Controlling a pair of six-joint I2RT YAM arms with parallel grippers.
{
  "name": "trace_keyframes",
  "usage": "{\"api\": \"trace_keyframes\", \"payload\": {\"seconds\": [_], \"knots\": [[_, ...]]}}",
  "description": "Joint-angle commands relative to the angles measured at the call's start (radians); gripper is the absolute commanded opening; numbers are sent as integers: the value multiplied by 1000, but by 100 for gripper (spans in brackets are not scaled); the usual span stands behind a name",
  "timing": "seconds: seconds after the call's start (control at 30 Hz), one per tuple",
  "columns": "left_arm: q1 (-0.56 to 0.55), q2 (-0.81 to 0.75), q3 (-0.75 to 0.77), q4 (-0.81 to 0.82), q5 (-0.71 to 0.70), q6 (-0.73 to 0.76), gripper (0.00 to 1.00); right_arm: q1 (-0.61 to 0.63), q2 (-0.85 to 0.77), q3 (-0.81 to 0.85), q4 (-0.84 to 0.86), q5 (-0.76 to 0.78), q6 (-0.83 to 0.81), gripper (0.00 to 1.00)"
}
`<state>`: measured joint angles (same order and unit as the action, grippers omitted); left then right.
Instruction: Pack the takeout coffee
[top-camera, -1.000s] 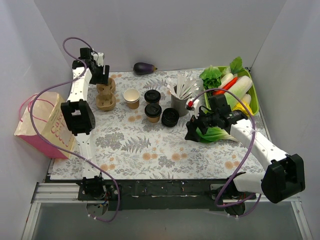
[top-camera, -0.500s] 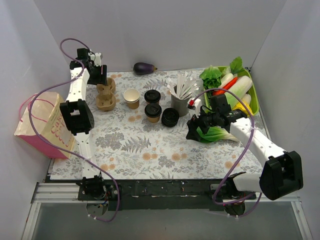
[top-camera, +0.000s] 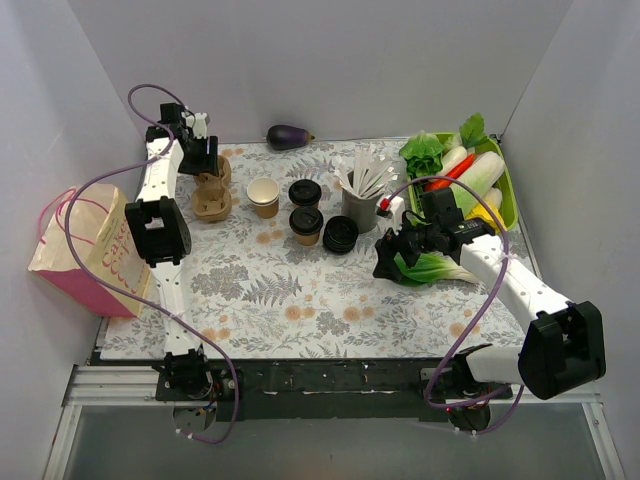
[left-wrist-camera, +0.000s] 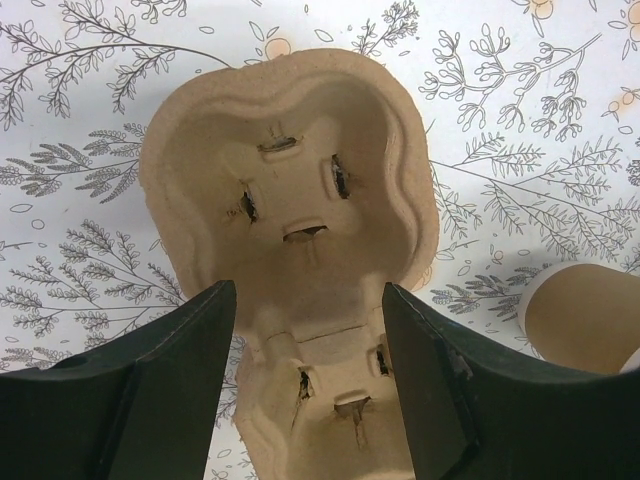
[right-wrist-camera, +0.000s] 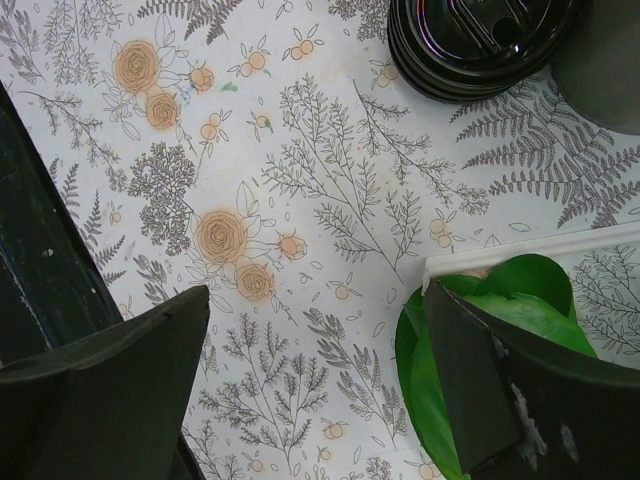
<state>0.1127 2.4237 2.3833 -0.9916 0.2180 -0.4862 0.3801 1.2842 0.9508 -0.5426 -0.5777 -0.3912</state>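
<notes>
Since a second ago the left pincer (top-camera: 203, 158) has come down from above the back of the floral-printed bench (top-camera: 300, 300) towards the tan moulded-pulp cup carrier (top-camera: 212, 192) and drawn its jaws in somewhat; the right arm has hardly stirred. In the left wrist view that pincer (left-wrist-camera: 308, 300) stands half-wide, one black finger on either side of the carrier's (left-wrist-camera: 290, 150) narrow waist. The fingers do not yet pinch the pulp, but I cannot tell whether they are still above it or bracket it. The right pincer (top-camera: 386, 262) hangs wide and empty, low over the bench between the stack of black plastic lids (top-camera: 341, 235) and a green leafy vegetable (top-camera: 430, 268). The takeout coffee (top-camera: 307, 225), a small kraft-brown paper cup with a round black plastic lid, stands upright mid-bench, with a second lidded cup (top-camera: 305, 192) just behind it. An unlidded brown paper cup (top-camera: 264, 196) stands to their left, near the carrier. Neither pincer touches any cup. The pink-and-cream paper bag (top-camera: 88, 250) sits at the far left edge, well apart from the cups. By my reading the packing has scarcely begun. The coffee is lidded, but both carrier cells show empty and no cup has reached the bag, so seating the cups and bagging them remains.
</notes>
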Motion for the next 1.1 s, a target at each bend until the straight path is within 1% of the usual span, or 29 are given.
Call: {"api": "trace_keyframes", "payload": {"seconds": [0.0,0.33,1.07], "knots": [[-1,-15,39,4,9,-3,59,-9,3,19,21,-1,11,95],[-1,-2,40,1,11,1,58,-15,4,19,26,2,12,96],[-1,-12,-9,-27,7,1,57,-29,-13,-6,36,-4,15,95]]}}
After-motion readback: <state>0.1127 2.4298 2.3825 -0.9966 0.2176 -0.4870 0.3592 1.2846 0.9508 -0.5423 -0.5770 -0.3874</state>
